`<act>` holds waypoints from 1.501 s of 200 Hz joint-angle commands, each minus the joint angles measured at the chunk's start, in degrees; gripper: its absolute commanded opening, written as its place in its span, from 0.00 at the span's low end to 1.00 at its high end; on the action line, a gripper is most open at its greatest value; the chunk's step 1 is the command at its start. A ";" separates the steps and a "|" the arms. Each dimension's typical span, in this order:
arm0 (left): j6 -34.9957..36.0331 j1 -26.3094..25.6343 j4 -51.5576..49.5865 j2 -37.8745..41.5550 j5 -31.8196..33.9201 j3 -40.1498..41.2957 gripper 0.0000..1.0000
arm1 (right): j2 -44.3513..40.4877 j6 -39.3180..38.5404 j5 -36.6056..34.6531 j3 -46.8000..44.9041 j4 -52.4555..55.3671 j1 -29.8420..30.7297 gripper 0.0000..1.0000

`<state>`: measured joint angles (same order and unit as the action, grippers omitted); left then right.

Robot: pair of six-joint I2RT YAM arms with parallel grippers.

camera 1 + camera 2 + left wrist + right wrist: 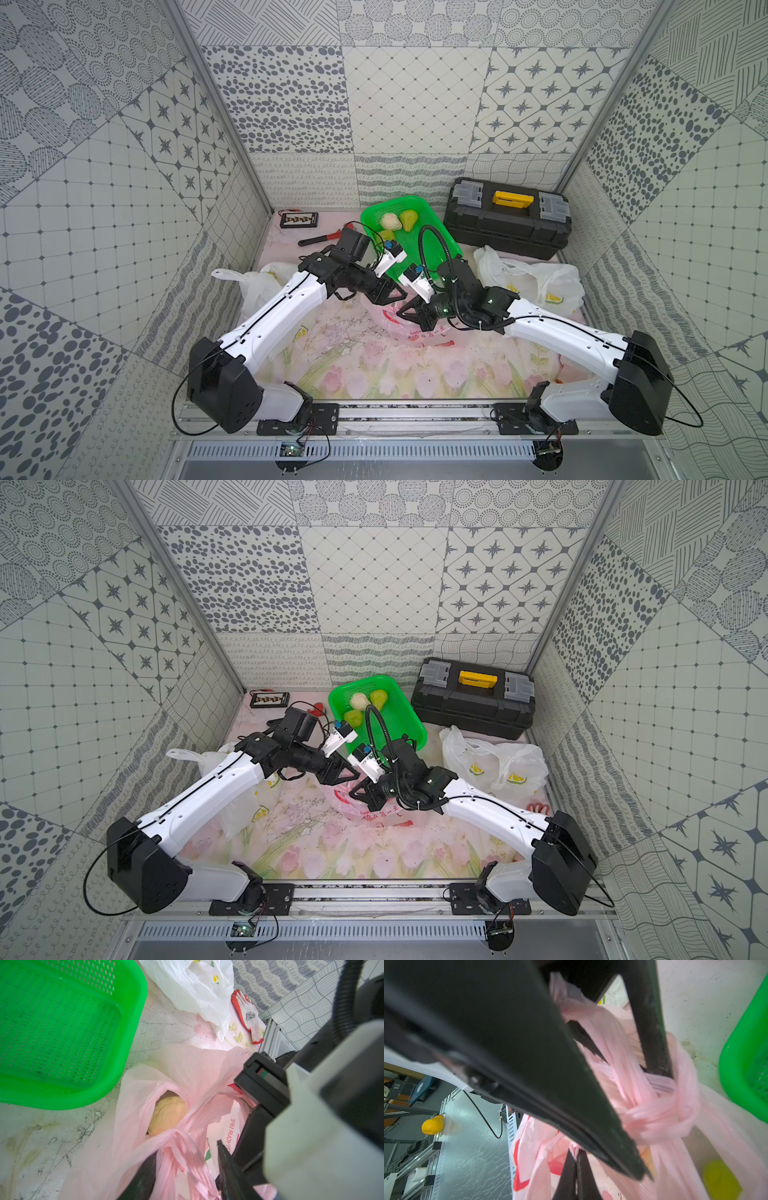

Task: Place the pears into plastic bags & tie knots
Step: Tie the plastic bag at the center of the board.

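Pink bag (pixel 145 1076) not yet knotted, between grippers: right gripper (pixel 576 1153) clamps it, left gripper (pixel 186 1151) spread around it.

Fig. Both arms as I see them from above. L arm (pixel 286 299) and R arm (pixel 552 336) rise from bases at the near edge, elbows out, forearms angled inward & forward so the wrists nearly meet at centre. L gripper (pixel 397 297) points toward the R side, tilted down; the wrist view shows its jaws apart. R gripper (pixel 406 312) points back at it, tips low, jaws pressed together. The two grippers sit tip to tip, just beside each other; whether they touch I can't tell.
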<state>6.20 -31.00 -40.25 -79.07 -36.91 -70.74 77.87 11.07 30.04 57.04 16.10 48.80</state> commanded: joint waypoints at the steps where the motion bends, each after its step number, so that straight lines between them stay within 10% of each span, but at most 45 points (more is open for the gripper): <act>1: 1.45 0.13 -3.16 -0.59 4.20 0.25 0.47 | -1.06 -1.14 0.81 0.00 -0.90 0.08 0.00; 48: 0.85 0.57 -3.21 -0.40 1.30 0.94 0.46 | -1.00 -1.05 0.72 0.22 -0.99 0.09 0.01; 105: 1.69 0.85 3.32 4.36 -2.36 3.47 0.00 | -1.75 -1.08 0.26 0.41 -0.36 0.07 0.18; 188: 3.71 0.25 10.26 10.25 3.88 6.67 0.00 | -9.86 -3.95 3.71 5.52 8.70 -6.49 0.61; 238: 5.78 -2.14 11.42 11.82 5.81 6.89 0.00 | -4.69 -15.20 -2.10 14.25 25.25 -8.19 0.73; 300: 7.43 -4.28 9.74 11.91 8.61 5.76 0.00 | 2.92 -10.87 4.15 16.98 21.88 -6.15 0.78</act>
<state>11.05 -34.35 -32.08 -67.79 -30.63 -64.31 79.88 -0.45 31.33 72.64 39.64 41.76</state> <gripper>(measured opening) 0.047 0.782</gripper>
